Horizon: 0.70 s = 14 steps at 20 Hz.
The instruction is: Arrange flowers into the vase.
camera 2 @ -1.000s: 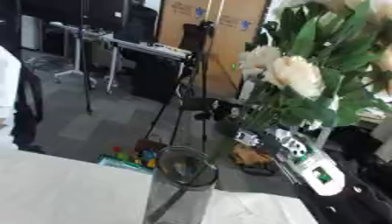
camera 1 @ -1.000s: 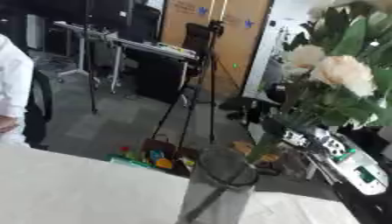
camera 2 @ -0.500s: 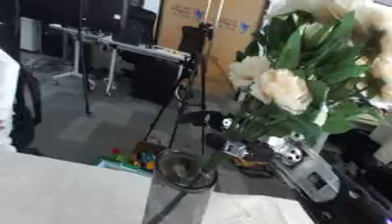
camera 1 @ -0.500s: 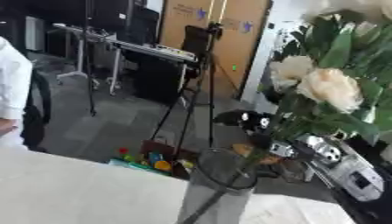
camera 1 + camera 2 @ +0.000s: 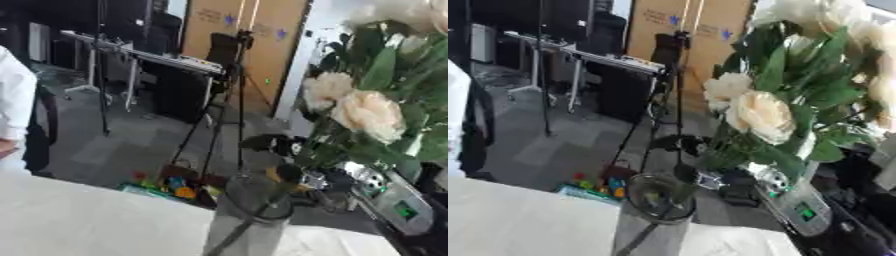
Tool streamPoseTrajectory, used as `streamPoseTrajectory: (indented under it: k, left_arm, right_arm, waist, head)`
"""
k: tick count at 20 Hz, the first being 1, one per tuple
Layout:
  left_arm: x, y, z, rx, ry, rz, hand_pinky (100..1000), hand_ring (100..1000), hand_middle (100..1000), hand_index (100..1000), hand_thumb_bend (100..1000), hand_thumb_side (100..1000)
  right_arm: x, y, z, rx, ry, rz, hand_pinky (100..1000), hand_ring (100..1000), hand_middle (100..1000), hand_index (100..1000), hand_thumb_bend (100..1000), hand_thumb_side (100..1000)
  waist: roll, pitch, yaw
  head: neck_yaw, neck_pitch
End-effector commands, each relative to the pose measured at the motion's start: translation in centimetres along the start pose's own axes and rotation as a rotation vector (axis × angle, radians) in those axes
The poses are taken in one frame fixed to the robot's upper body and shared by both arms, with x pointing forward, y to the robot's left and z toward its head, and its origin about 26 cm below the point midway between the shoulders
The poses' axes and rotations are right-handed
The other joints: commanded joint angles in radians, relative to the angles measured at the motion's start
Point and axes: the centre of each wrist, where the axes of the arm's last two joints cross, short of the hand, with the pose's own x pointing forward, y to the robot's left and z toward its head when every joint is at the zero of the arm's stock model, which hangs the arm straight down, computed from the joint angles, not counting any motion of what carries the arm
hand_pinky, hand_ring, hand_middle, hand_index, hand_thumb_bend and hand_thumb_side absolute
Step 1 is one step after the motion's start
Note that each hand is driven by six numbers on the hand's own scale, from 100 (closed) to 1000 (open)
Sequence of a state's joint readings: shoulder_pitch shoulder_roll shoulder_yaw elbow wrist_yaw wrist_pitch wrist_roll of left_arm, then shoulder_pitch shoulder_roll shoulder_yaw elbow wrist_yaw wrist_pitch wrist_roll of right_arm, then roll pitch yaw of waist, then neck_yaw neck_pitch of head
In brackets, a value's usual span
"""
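One bunch of cream flowers (image 5: 763, 112) hangs tilted above the glass vase (image 5: 249, 215) on the white desk (image 5: 79, 220) — a stem already inside the vase, reaching down towards its bottom. Right hand (image 5: 311, 177) shows dark at the stems; whether it clasps them, cannot tell. Left hand unseen.

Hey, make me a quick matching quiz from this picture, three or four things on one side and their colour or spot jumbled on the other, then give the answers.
Things:
1. glass vase
2. cream roses
3. table
4. tripod

Descriptions:
A. white surface across the bottom
B. black, standing on the floor behind
C. clear, on the table, a stem inside it
D. pale blooms among green leaves, upper right

Pairs: 1-C, 2-D, 3-A, 4-B
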<state>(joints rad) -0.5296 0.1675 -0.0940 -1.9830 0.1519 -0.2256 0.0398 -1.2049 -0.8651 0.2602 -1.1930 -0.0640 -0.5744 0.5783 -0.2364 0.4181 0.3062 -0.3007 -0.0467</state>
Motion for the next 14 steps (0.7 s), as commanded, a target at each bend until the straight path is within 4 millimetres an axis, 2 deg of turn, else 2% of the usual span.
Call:
streamPoseTrajectory:
  k: [1, 9, 14]
  left_arm:
    - [0.5, 0.0, -0.4, 0.0, -0.024, 0.004, 700, 661, 862, 921, 354, 981]
    - [0.5, 0.0, -0.4, 0.001, -0.021, 0.005, 700, 661, 862, 920, 355, 981]
    - [0.5, 0.0, -0.4, 0.002, -0.021, 0.005, 700, 661, 861, 920, 355, 981]
  right_arm:
    - [0.6, -1.4, 0.2, 0.346, -0.225, 0.281, 1000, 1000, 959, 1000, 354, 1000]
    - [0.6, -0.8, -0.1, 0.397, -0.211, 0.299, 1000, 1000, 972, 1000, 324, 1000]
    - [0.7, -0.1, -0.4, 0.449, -0.204, 0.316, 1000, 1000, 985, 1000, 336, 1000]
  waist:
    - [0.01, -0.033, -0.005]
    - [0.01, -0.035, -0.01]
    - [0.01, -0.035, -0.01]
  head:
    - [0.0, -0.017]
    - [0.0, -0.016]
    - [0.0, -0.016]
